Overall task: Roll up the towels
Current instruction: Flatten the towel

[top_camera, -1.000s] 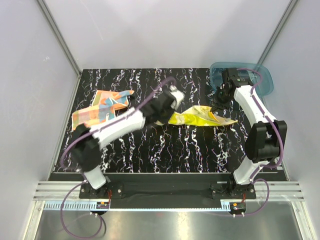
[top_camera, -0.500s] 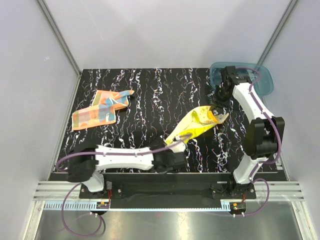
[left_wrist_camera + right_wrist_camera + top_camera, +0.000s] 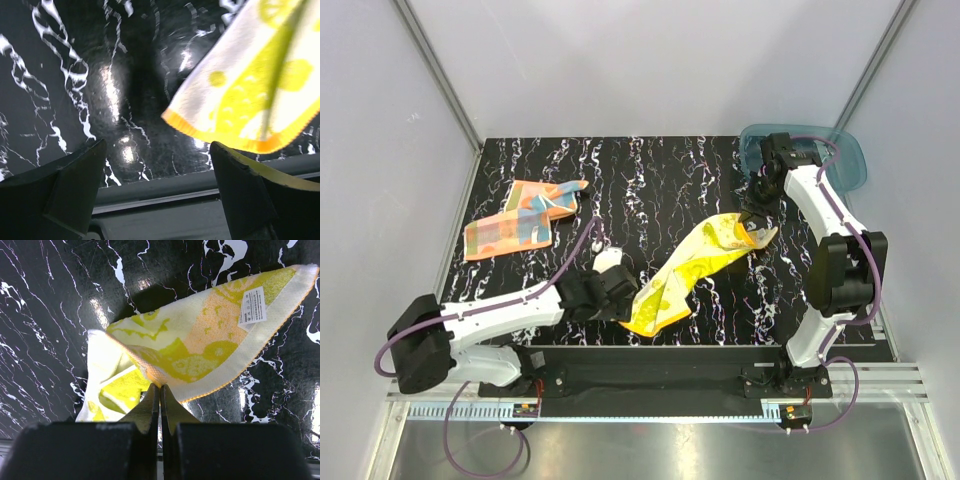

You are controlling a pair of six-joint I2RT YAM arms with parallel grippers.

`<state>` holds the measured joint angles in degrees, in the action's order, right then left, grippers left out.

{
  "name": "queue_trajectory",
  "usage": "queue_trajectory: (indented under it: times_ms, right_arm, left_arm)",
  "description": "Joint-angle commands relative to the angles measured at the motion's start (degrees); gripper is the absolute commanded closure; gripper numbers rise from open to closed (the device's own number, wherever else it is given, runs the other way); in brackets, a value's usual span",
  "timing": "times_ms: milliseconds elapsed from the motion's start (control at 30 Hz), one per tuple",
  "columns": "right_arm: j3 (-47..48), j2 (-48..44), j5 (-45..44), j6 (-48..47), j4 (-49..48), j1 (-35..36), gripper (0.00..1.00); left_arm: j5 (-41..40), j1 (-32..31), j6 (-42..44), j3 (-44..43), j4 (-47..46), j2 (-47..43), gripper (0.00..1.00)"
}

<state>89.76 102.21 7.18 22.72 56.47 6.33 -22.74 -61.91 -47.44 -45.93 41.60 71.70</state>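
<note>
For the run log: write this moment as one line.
left hand open, beside near end of yellow towel | right hand shut on its far end | orange towel unrolled, lying apart at far left

A black marble-patterned counter (image 3: pixel 650 170) with white veins sits inside plain pale grey walls (image 3: pixel 650 60), joined by slanting aluminium corner posts (image 3: pixel 435 70). A ribbed silver rail (image 3: pixel 650 385) runs along its near edge, above a shiny metal sheet (image 3: pixel 650 450). Light glares off the glossy counter.
</note>
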Motion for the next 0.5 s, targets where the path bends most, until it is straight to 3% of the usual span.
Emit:
queue_trajectory:
  times_ms: [0,267,467]
  right_arm:
    - [2.2,0.0,1.5,-0.7,0.2,0.1,1.0]
    - [2.0,0.3,1.3,-0.7,0.1,0.1,1.0]
    - [1.5,0.5,1.0,-0.7,-0.2,0.1,1.0]
  left_arm:
    - [3.8,2.8,-3.5,1.6,-6.5,-1.7,0.13]
    - [8.7,7.2,-3.8,6.2,-14.2,1.5,0.19]
    - [8.7,7.3,-2.0,5.2,-13.7,5.5,0.22]
